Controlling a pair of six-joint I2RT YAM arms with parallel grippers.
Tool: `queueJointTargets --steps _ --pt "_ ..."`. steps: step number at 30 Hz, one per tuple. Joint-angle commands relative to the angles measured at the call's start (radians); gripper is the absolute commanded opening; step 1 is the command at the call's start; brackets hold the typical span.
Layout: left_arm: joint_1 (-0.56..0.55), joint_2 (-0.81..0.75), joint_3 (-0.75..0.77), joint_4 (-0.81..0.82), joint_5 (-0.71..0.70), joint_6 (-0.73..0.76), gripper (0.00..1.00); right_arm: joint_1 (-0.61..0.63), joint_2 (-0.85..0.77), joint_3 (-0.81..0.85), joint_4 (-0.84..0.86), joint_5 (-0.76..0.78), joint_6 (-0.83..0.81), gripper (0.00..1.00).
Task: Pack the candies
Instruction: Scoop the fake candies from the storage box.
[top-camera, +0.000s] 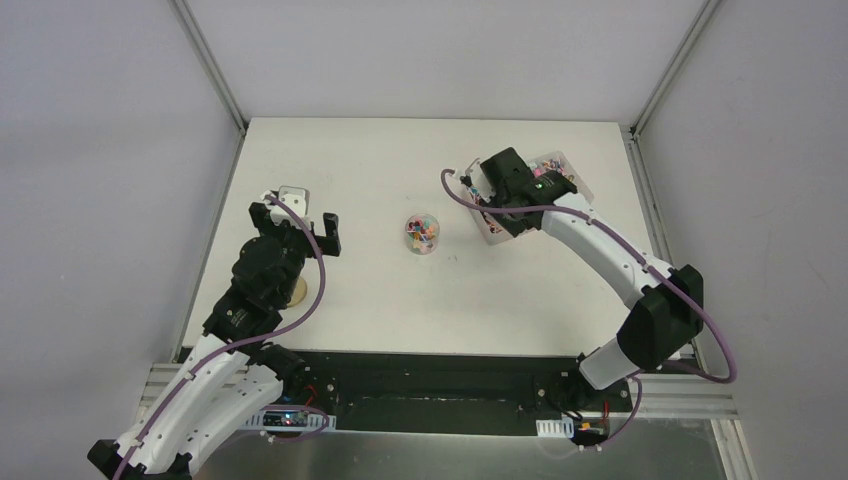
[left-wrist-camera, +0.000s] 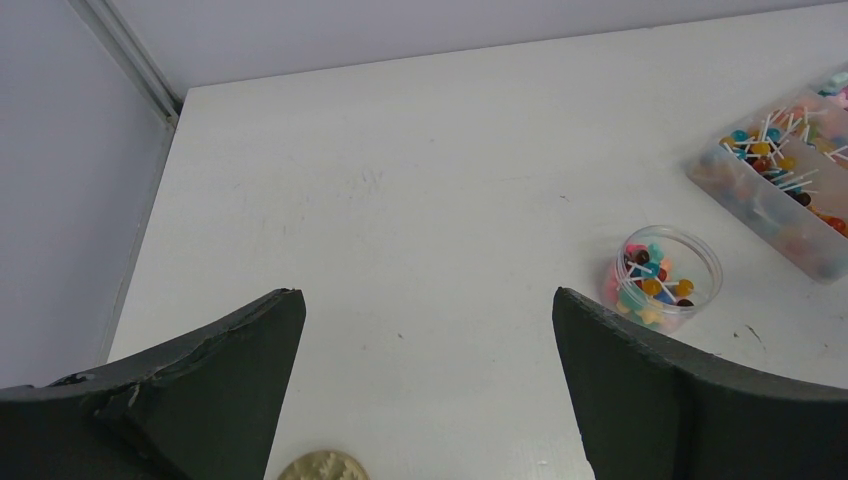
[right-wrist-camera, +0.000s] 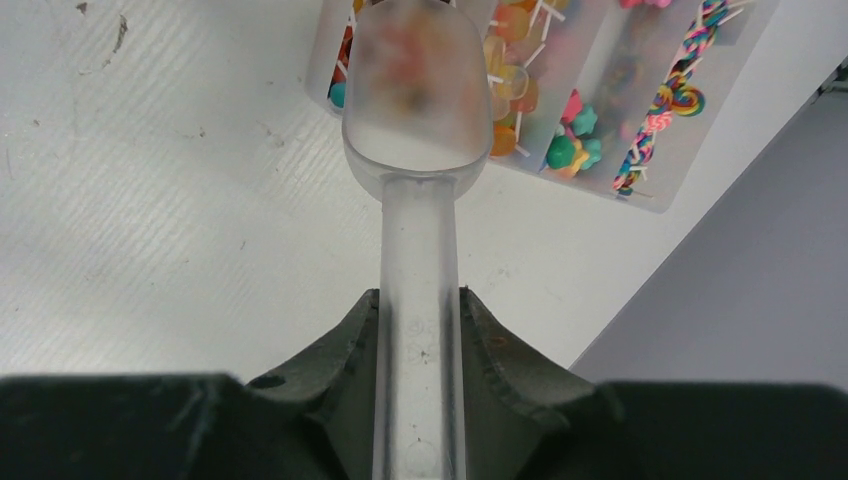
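Observation:
The candies are tiny coloured pieces, some on white sticks. Some fill a small clear round jar (top-camera: 422, 232) at the table's middle, also in the left wrist view (left-wrist-camera: 662, 278). Most lie in a clear divided tray (top-camera: 556, 172) at the back right, also in the right wrist view (right-wrist-camera: 585, 100). My right gripper (right-wrist-camera: 420, 295) is shut on the handle of a clear plastic scoop (right-wrist-camera: 418, 90), whose bowl hangs over the tray's near end. Blurred colours show through the bowl; I cannot tell if candies are in it. My left gripper (left-wrist-camera: 425, 295) is open and empty, left of the jar.
A round wooden disc lid (top-camera: 297, 292) lies on the table under my left arm; its edge shows low in the left wrist view (left-wrist-camera: 322, 467). The tray (left-wrist-camera: 790, 190) is near the right wall and table edge. Metal frame posts stand at the back corners.

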Motion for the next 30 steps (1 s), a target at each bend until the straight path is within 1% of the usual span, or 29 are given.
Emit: queueJointTargets --steps 1,16,23,30 --pt "0.002 -0.011 -0.006 0.034 -0.007 -0.001 0.99 -0.013 0.022 0.051 -0.063 0.008 0.061 0.0" --pt "0.002 -0.012 -0.009 0.033 -0.001 0.004 0.99 -0.02 0.106 0.077 -0.058 0.002 0.073 0.0" --pt "0.002 -0.012 -0.008 0.033 -0.001 0.005 0.99 -0.022 0.18 0.11 -0.064 0.022 0.073 0.0" --pt "0.002 -0.012 -0.009 0.034 -0.003 0.006 0.99 -0.032 0.204 0.077 -0.004 -0.008 0.076 0.0"
